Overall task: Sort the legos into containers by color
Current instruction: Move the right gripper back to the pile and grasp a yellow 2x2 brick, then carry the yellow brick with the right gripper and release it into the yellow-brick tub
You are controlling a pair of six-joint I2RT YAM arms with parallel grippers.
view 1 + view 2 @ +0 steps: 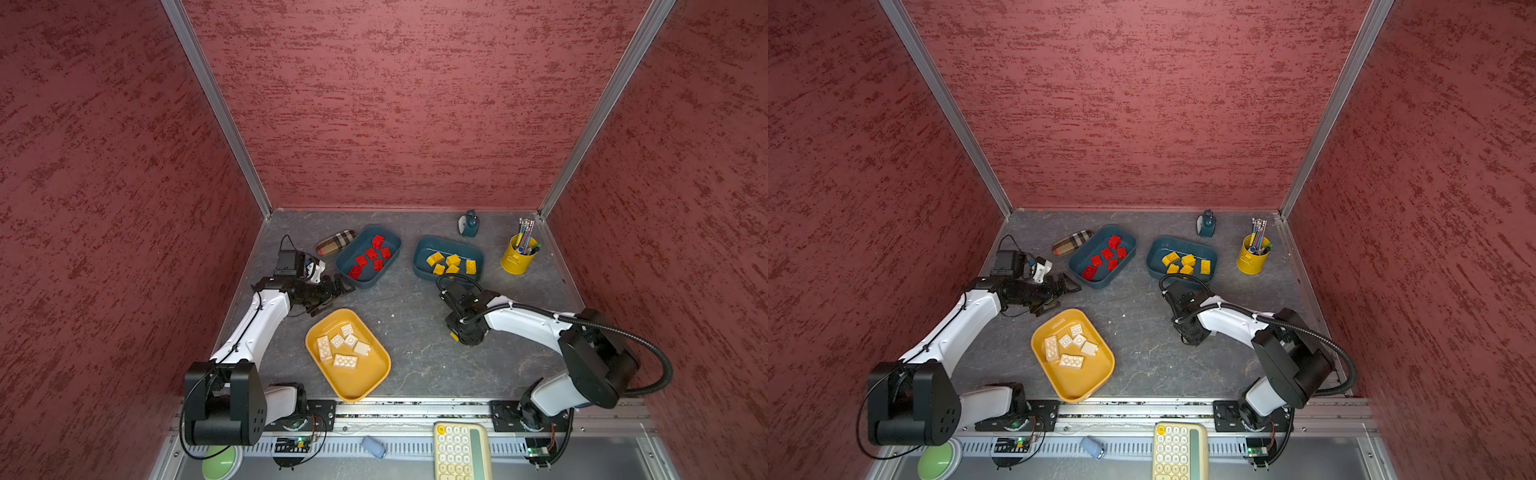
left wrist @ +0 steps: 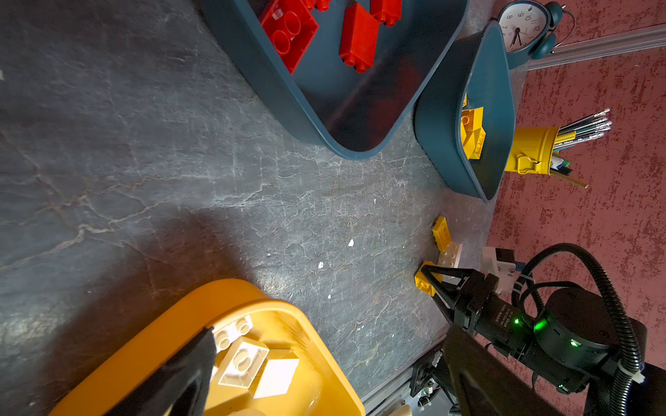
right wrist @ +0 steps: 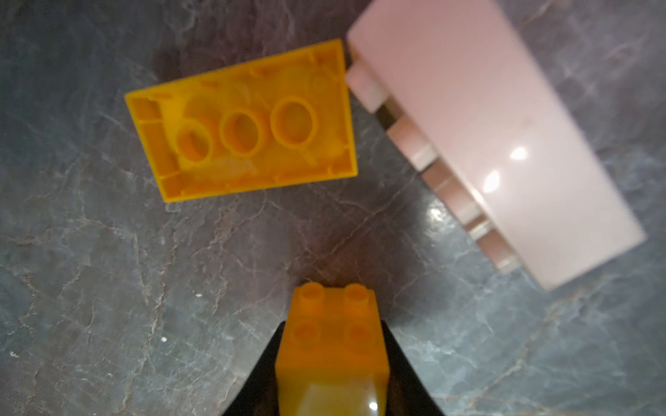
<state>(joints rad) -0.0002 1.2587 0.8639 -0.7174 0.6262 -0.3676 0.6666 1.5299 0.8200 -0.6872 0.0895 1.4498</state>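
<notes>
Grip: right pincer (image 3: 332, 329) clamps yellow brick (image 3: 331, 363) | left pincer (image 1: 332, 299) spread

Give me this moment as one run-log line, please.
right gripper: shut on square yellow lego | left gripper: open, empty | loose on table: oblong yellow lego, white lego

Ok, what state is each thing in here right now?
left hand: open, empty.
right hand: shut on small yellow brick.
long yellow brick: loose on table, underside up.
long white brick: loose on table, on its side.
first teal tray: holds red bricks only.
second teal tray: holds yellow bricks only.
mustard tray: holds white bricks only.
</notes>
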